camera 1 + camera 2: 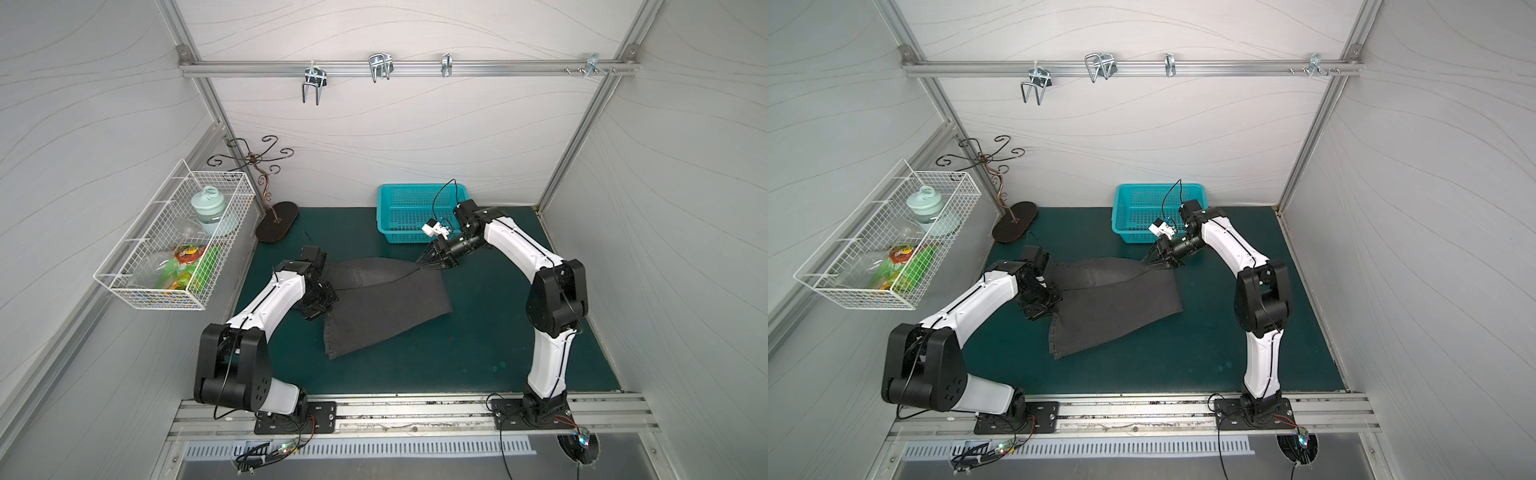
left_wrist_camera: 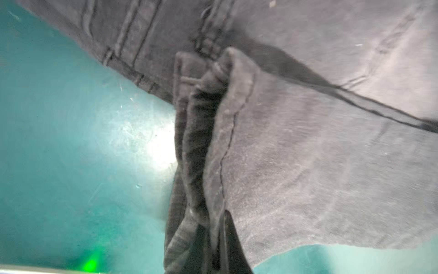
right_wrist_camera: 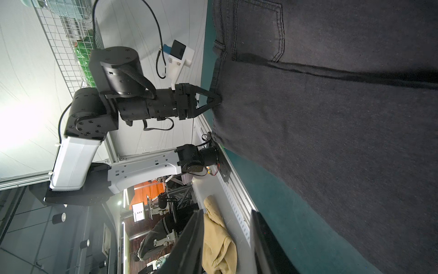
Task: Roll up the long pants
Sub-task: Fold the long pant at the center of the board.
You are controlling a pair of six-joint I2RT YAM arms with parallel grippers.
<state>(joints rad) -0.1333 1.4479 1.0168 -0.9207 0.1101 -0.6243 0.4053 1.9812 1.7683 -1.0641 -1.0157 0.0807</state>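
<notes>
White wire basket [image 1: 166, 249] hangs on the left wall. On the green mat [image 1: 478, 353], left gripper [image 3: 217, 100] pinches the long pants [image 1: 386, 307] lying mid-frame; right gripper [image 1: 419, 262], jaws apart and empty, sits at their upper-right edge.

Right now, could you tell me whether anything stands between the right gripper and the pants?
Nothing visible does. The right gripper is open at the far corner of the pants, with only green mat around it. The blue basket sits behind it, out of the way. The left gripper is shut on the opposite end.
</notes>
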